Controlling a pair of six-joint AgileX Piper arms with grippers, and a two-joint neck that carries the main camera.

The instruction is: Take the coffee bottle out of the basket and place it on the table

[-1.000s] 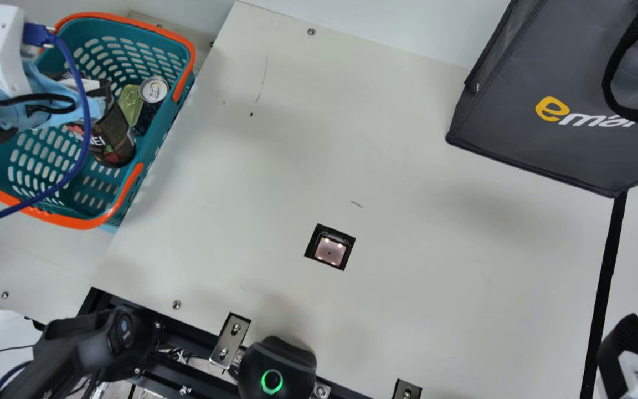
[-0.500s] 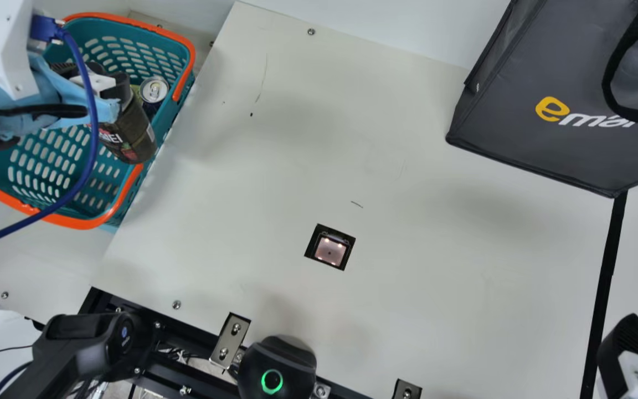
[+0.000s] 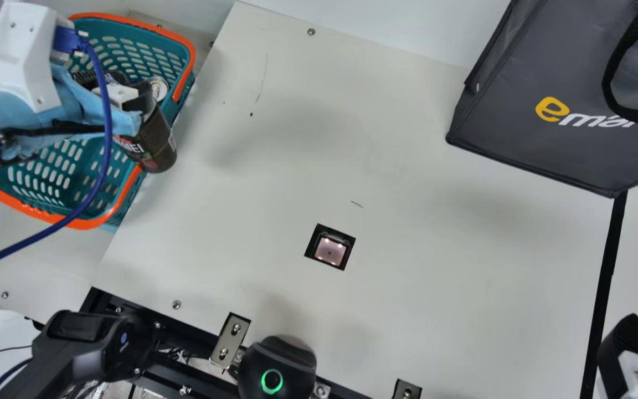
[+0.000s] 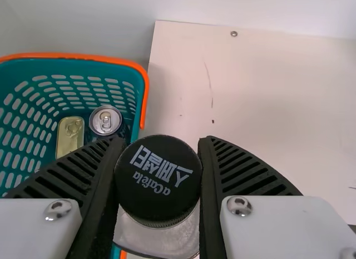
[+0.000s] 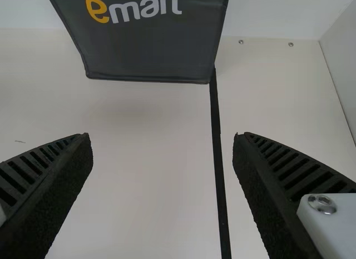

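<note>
With my left pincer I am squeezing the coffee bottle near its black cap, a finger pressing from each side, likely so that the base is hanging free to meet the table first. The bottle is hanging over the table-side rim of the basket, seemingly high enough to be clearing it, while a silver-topped can is sitting inside. The cap is facing back toward my wrist camera and the base is pointing away and downward; the long axis is running at a clear slant, well off upright. My right pincer is hovering with its fingers wide apart, holding nothing.
</note>
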